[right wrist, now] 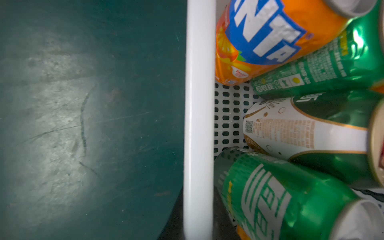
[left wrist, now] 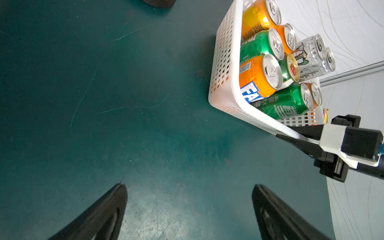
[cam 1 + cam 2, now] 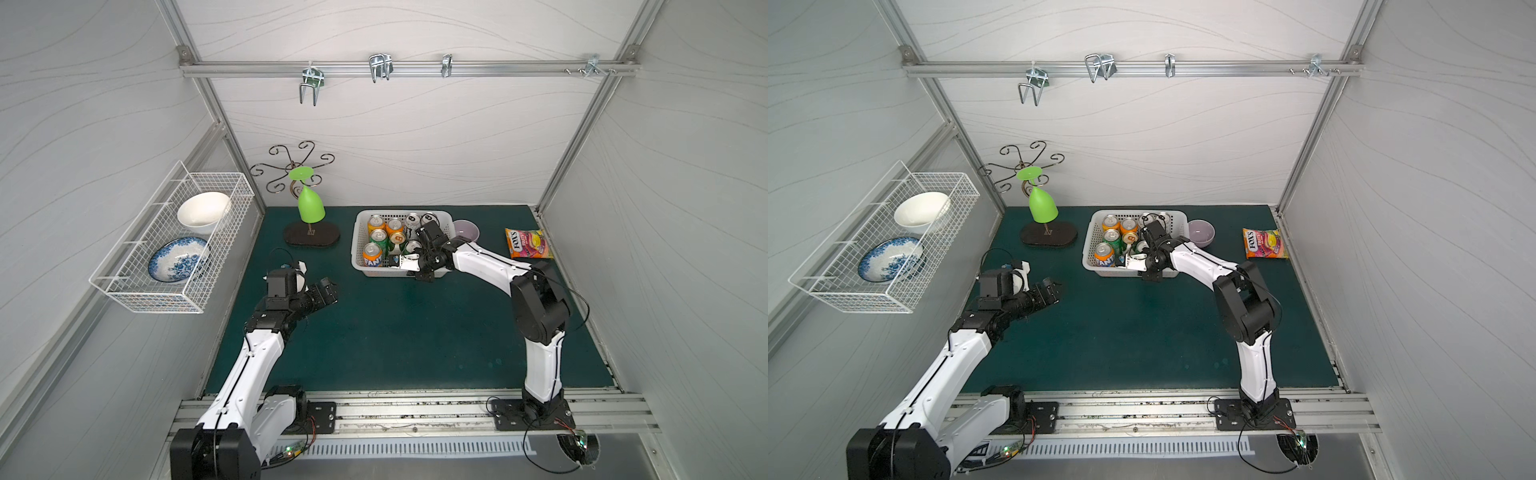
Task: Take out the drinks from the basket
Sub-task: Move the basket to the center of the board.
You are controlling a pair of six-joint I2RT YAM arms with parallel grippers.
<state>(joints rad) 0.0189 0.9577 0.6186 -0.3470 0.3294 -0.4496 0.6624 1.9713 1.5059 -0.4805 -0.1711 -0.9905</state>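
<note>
The white basket (image 3: 358, 232) (image 3: 1090, 245) stands at the back of the green mat and holds several upright drinks. Among them are an orange can (image 3: 372, 254) (image 2: 257, 79) (image 1: 259, 41), a green can (image 3: 378, 237), slim silver-white cans (image 3: 412, 220) and a green-white gold-topped can (image 1: 301, 128). My right gripper (image 3: 397, 262) (image 3: 1126, 262) (image 1: 197, 216) is shut on the basket's front rim (image 1: 199, 104), one finger inside and one outside. My left gripper (image 3: 328, 291) (image 3: 1052, 291) (image 2: 189, 187) hovers open over bare mat, left of the basket (image 2: 234, 62), holding nothing.
A green cup (image 3: 311, 203) hangs on a stand at the back left. A purple bowl (image 3: 467, 230) sits right of the basket, a candy bag (image 3: 527, 244) further right. A wire rack (image 3: 174, 245) with bowls hangs on the left wall.
</note>
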